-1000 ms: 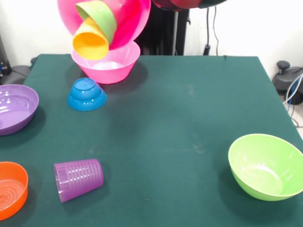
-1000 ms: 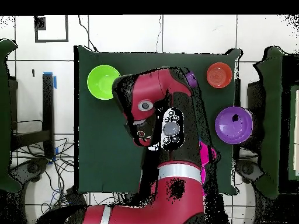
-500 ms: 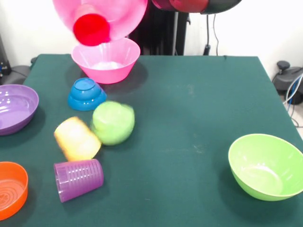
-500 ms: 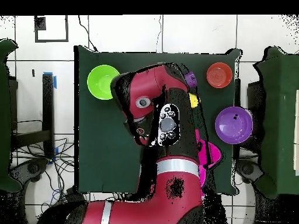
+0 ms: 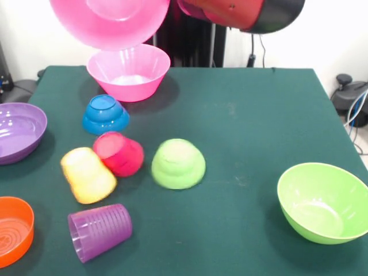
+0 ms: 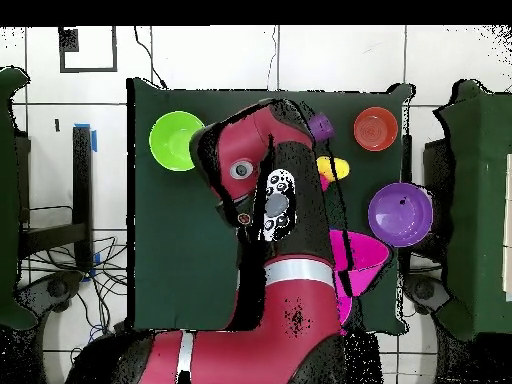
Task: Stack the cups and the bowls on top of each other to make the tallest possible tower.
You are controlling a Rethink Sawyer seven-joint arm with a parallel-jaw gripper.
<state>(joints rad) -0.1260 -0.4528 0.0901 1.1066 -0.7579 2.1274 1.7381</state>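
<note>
A large hot pink bowl [image 5: 109, 23] hangs tilted in the air at the top left, its inside empty; it shows as pink [image 6: 358, 262] beside the arm in the overhead view. The gripper holding it is hidden past the top edge and under the red arm [image 5: 241, 11]. Under it a second pink bowl [image 5: 129, 72] stands upright on the table. The red cup [image 5: 119, 153], yellow cup [image 5: 87, 174] and ridged purple cup [image 5: 99, 231] lie on their sides. The small green bowl [image 5: 178, 163] and small blue bowl [image 5: 105, 114] sit upside down.
A wide purple bowl [image 5: 17, 132] and an orange bowl [image 5: 12, 230] sit at the left edge of the front view. The large lime green bowl [image 5: 322, 201] stands upright at the right. The green table [image 5: 247, 126] lies between them.
The red cup dropped out of the raised pink bowl and landed beside the yellow cup. The small green bowl rolled right and settled upside down. The purple cup was nudged slightly.
</note>
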